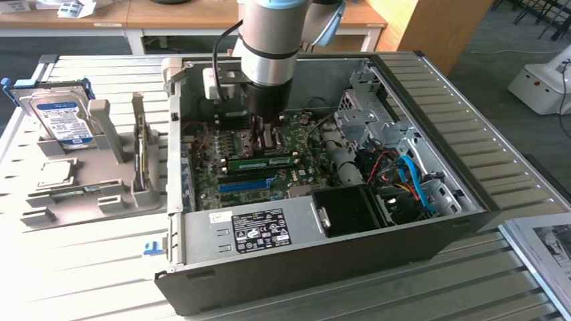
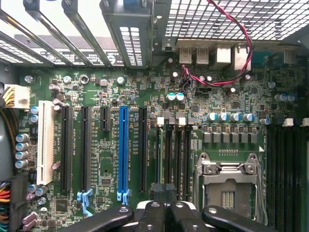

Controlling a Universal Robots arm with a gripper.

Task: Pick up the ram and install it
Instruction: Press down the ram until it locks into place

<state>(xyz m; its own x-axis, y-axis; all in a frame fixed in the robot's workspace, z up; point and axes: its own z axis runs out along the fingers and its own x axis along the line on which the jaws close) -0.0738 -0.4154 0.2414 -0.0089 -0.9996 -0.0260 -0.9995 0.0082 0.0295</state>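
One arm | fingers (image 2: 166, 212) together over motherboard (image 2: 111, 96) | ram (image 1: 261, 161) seated in slot

A slatted grey metal table (image 1: 89, 267) carries everything. An open computer case (image 1: 295, 267) lies on its side across the centre and right of the exterior frame. At the left sits a grey parts holder (image 1: 80, 194) with a hard drive (image 1: 63, 120) standing upright in it. A sheet of printed paper (image 1: 549, 251) lies at the lower right corner.
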